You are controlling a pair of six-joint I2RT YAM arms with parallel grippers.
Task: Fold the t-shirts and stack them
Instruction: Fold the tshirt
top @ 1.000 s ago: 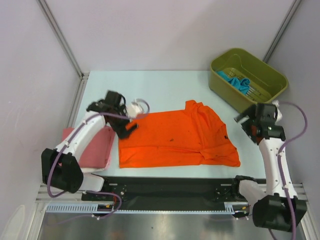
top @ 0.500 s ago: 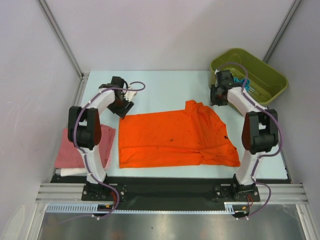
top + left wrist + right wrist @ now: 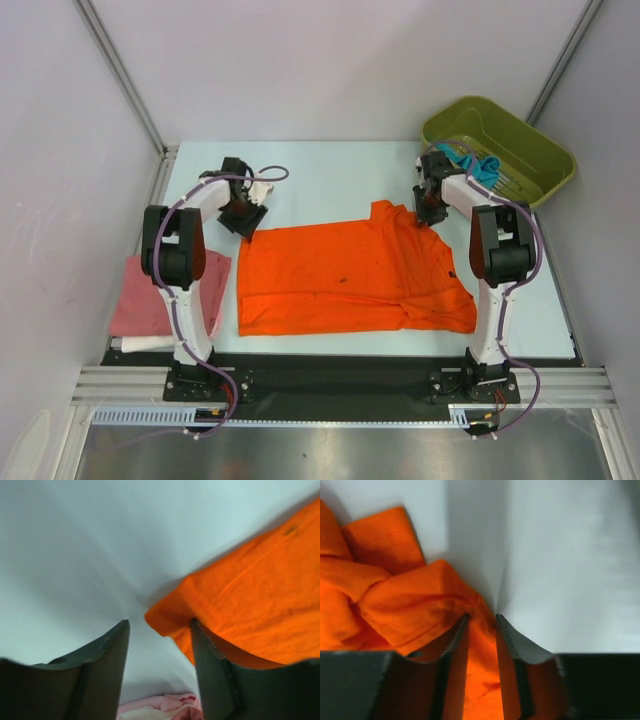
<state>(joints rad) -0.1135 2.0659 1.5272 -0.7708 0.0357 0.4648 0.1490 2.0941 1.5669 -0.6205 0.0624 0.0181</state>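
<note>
Where both arms reach toward the far half of the pale table (image 3: 330, 165), the contents are these.

- Orange t-shirt (image 3: 340, 275): spread across the middle of the table, smooth on its left part, rumpled and doubled over on its right.
- Left gripper (image 3: 159, 625): at the shirt's far left corner. The fingers stand apart, the corner lies in the gap, and one finger overlaps the cloth.
- Right gripper (image 3: 481, 616): at the shirt's far right edge. The fingers are drawn narrow and a ridge of orange cloth fills the slot. Whether they actually pinch it cannot be told.
- Pink t-shirt (image 3: 150, 295): folded at the near left, resting on a white t-shirt (image 3: 140, 344).
- Teal-blue t-shirt (image 3: 478, 166): bunched inside the olive-green bin (image 3: 545, 180) at the far right.
</note>
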